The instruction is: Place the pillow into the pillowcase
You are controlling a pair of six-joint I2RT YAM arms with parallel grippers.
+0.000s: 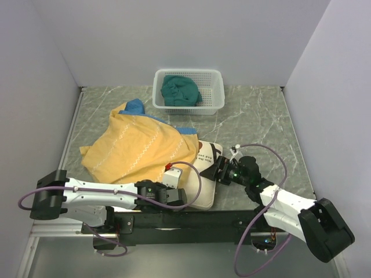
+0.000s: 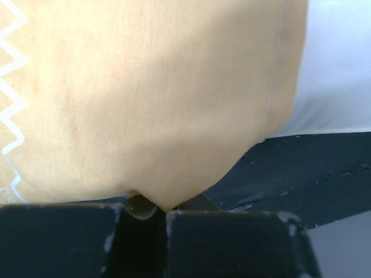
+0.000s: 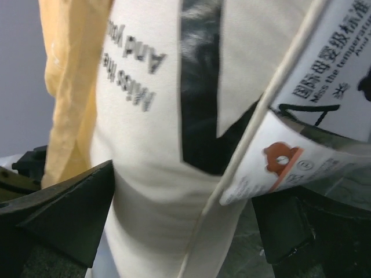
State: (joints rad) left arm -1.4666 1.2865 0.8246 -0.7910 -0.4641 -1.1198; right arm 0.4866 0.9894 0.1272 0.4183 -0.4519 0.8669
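Grey marble table: pillow lies partly inside pillowcase, printed end pointing right.
Pillowcase is pinched by left gripper; pillow end is between right gripper's open fingers.

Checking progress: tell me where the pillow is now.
In the top view, the pillow lies centre-right at the table's near edge, mostly covered by the pillowcase; its bare end pokes out between the left gripper and right gripper.
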